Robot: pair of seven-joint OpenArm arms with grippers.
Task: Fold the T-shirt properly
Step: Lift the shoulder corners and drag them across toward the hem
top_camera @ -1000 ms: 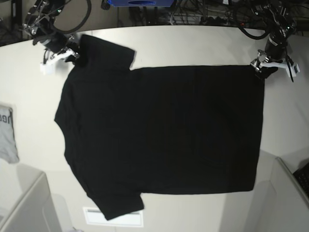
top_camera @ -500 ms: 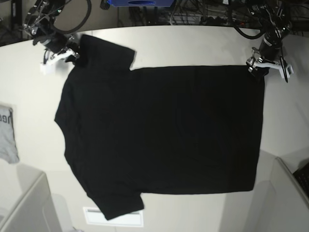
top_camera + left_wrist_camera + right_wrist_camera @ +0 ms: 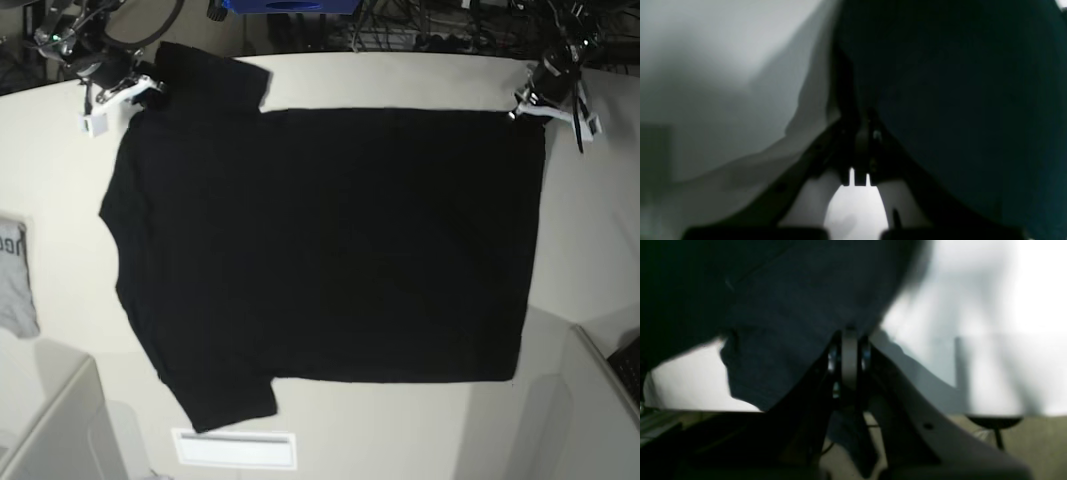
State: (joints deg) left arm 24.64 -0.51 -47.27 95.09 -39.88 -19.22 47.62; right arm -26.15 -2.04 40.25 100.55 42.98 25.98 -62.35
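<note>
Both grippers, left gripper (image 3: 527, 104) and right gripper (image 3: 140, 88), have jaws clamped on the T-shirt (image 3: 320, 240) at its 1 and 11 o'clock corners. Uneven lifting could skew the fold, or thin fabric may slip free.

The large plain black short-sleeved cotton T-shirt (image 3: 320, 240) lies spread flat and unfolded on the table, its body a broad dark rectangle. Its sleeves and shoulders lie toward the base view's left, the straight hem along the right. One sleeve points to the far edge, the other toward the near edge.
</note>
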